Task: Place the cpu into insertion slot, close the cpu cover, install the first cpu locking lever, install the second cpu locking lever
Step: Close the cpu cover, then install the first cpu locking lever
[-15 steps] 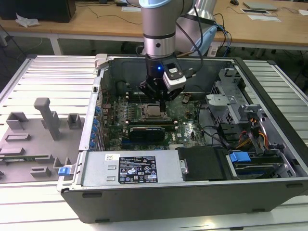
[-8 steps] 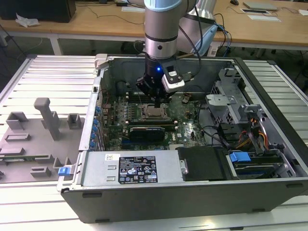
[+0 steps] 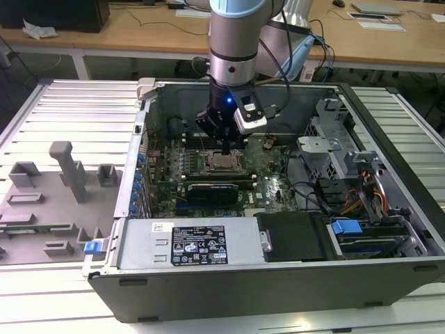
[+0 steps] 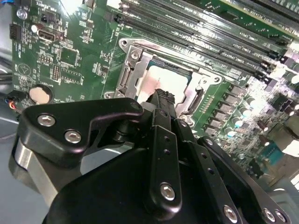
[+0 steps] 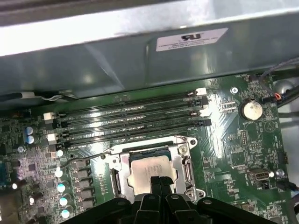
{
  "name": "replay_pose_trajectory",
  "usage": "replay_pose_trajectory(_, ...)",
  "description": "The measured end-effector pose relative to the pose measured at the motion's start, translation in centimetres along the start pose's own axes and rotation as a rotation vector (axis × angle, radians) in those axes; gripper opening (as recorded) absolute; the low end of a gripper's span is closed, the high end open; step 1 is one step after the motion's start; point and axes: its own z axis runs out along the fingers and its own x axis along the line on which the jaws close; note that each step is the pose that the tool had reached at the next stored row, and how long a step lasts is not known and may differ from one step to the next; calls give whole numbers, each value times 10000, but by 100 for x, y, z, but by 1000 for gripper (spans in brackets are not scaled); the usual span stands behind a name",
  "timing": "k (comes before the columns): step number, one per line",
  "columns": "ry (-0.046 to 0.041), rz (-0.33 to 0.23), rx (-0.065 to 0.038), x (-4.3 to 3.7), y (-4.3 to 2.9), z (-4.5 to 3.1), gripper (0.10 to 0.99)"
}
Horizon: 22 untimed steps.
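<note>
Orientation of the cpu (image 5: 147, 169) is plain in both wrist views: it lies flat in the insertion slot (image 5: 148, 153) with its pale metal top facing up. Its edges sit square with the slot's rim and run parallel to the long memory slots (image 5: 131, 119) beside it. It is square, so you get no long axis from it. The cpu cover (image 5: 188, 170) appears to lie down around it, and the chip shows through the cover's window. A thin wire lever (image 5: 86, 156) runs from one corner of that frame out across the board; you cannot tell whether it is latched.

In the exterior view you see the arm's last link standing upright and coming straight down into the open computer case (image 3: 208, 292), which lies on the slatted counter (image 3: 69, 104). The gripper (image 5: 161, 179) points straight down over the chip. Its fingers are pressed together into one narrow black tip with nothing between them. Whether that tip touches the metal top or hangs just above it cannot be told.

Grey moulded fixtures (image 3: 62, 181) sit on the counter at the exterior view's left, right beside the case.
</note>
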Motion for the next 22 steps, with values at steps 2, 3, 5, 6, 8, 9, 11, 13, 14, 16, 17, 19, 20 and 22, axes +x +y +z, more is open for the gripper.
replay_pose_trajectory(2, 8, -409, -6, 0, 0, 2, 106)
replay_pose_trajectory(3, 11, -599, -11, 0, 0, 5, 106)
replay_pose_trajectory(5, 15, -976, 13, 0, 1, 8, 106)
replay_pose_trajectory(6, 11, -1069, 73, 0, 0, 8, 106)
replay_pose_trajectory(8, 11, -1075, 76, 0, 0, 7, 106)
replay_pose_trajectory(9, 11, -1079, 75, 0, 0, 8, 106)
replay_pose_trajectory(11, 11, -1085, 75, 0, 0, 7, 106)
replay_pose_trajectory(13, 11, -1087, 76, 0, 0, 7, 106)
replay_pose_trajectory(14, 11, -1089, 75, 0, 0, 7, 106)
replay_pose_trajectory(16, 11, -1093, 75, 0, 0, 7, 106)
replay_pose_trajectory(17, 11, -1095, 74, 0, 0, 8, 106)
replay_pose_trajectory(19, 12, -1100, 75, 0, 0, 8, 106)
replay_pose_trajectory(20, 11, -1101, 75, 0, 0, 8, 106)
replay_pose_trajectory(22, 12, -1104, 80, 0, 2, -28, 106)
